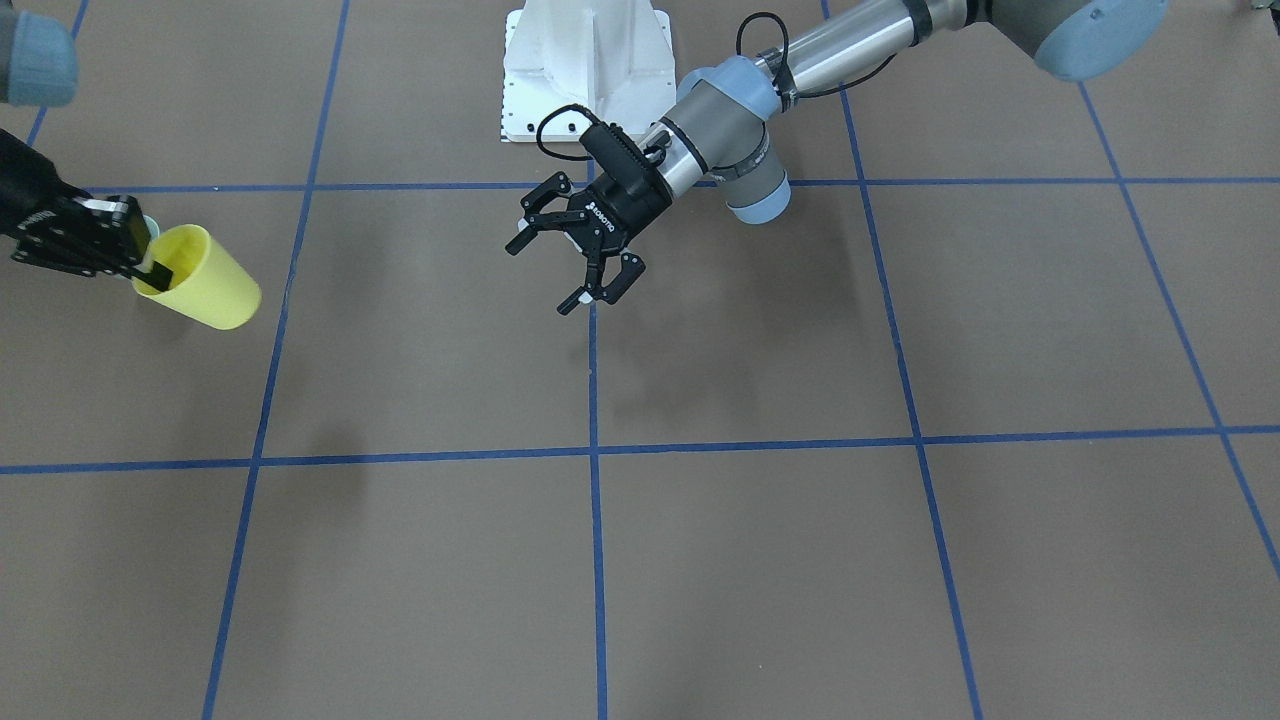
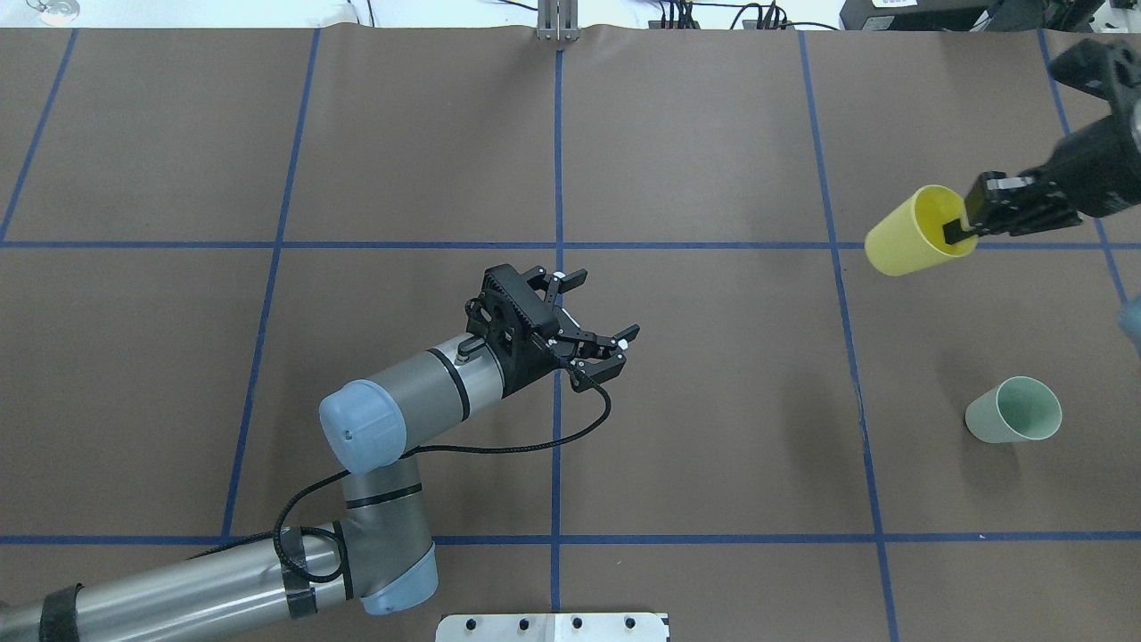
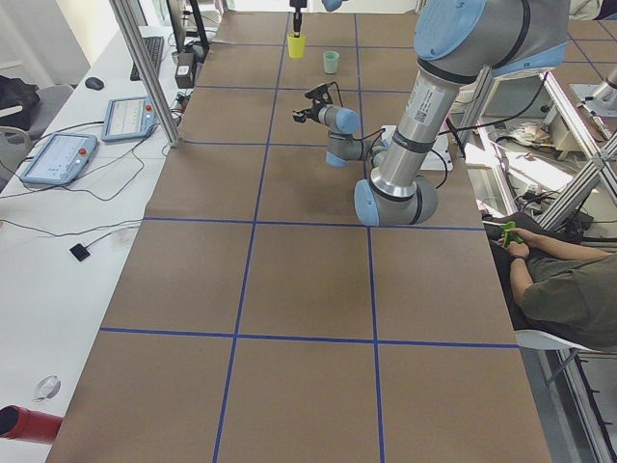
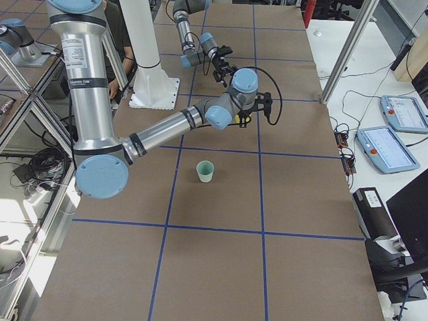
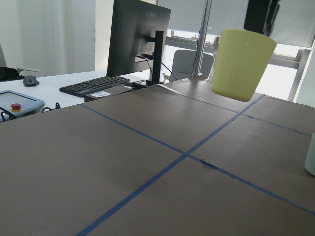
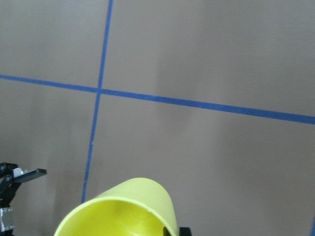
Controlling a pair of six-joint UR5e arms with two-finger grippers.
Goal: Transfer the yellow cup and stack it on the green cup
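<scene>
Front view: right gripper point(image 1: 150, 270) clamps the yellow cup point(image 1: 205, 285) by its rim, 1 finger inside; left gripper point(image 1: 543, 277) spread wide, empty.
Overhead: green cup point(image 2: 1014, 409) upright on the table point(image 2: 713, 134), well apart from the yellow cup.
Left wrist: yellow cup hangs clear above table.

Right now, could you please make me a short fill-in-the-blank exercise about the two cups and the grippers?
1. The right gripper holds the yellow cup by its ____.
2. The green cup stands ____ on the table.
3. The jaws of the left gripper are ____ and hold nothing.
Missing words: rim, upright, open.
</scene>
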